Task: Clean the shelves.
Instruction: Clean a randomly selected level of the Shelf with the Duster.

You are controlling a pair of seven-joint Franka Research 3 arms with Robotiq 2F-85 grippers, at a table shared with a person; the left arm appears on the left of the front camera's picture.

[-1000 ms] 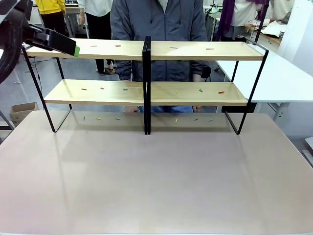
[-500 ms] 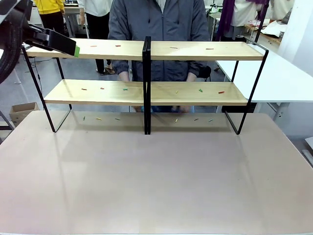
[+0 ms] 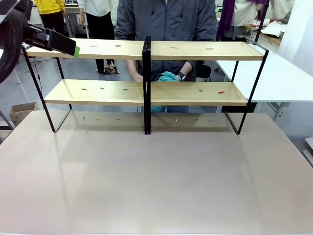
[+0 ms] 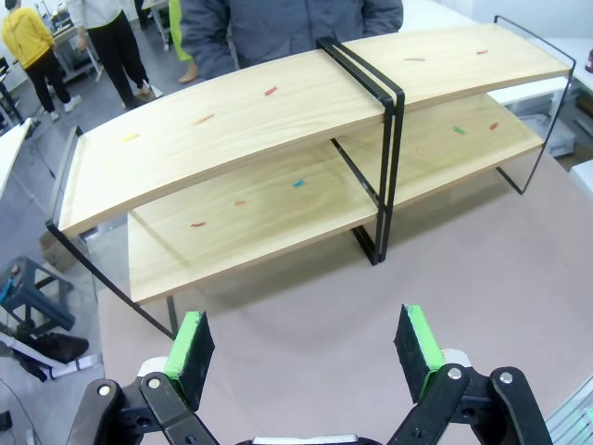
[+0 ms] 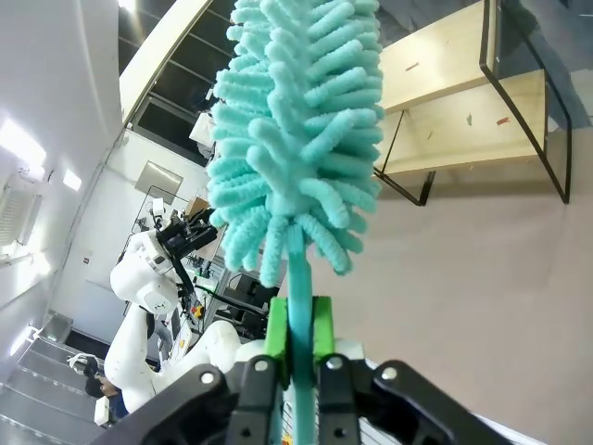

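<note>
The shelves [image 3: 195, 50] are a wide two-tier rack of light wood boards in a black frame with a central post, standing at the far side of the table. Small coloured scraps [image 3: 200, 90] lie on both boards. From above, the left wrist view shows the shelves [image 4: 278, 120], with my left gripper [image 4: 306, 341] open and empty over the table. In the front view that left gripper [image 3: 73, 49] hovers by the top board's left end. My right gripper [image 5: 296, 338] is shut on the handle of a teal fluffy duster [image 5: 296, 139], far from the shelves [image 5: 463, 102].
A person in a grey jacket [image 3: 166, 22] stands behind the shelves, holding a teal fluffy thing [image 3: 168, 77] at the level of the lower board. More scraps [image 3: 99, 119] lie on the pinkish table [image 3: 156, 181] under the rack. A white table [image 3: 283, 78] adjoins at the right.
The person's hands have risen behind the lower board and now hold a teal fluffy thing there. Neither of my arms has visibly moved.
</note>
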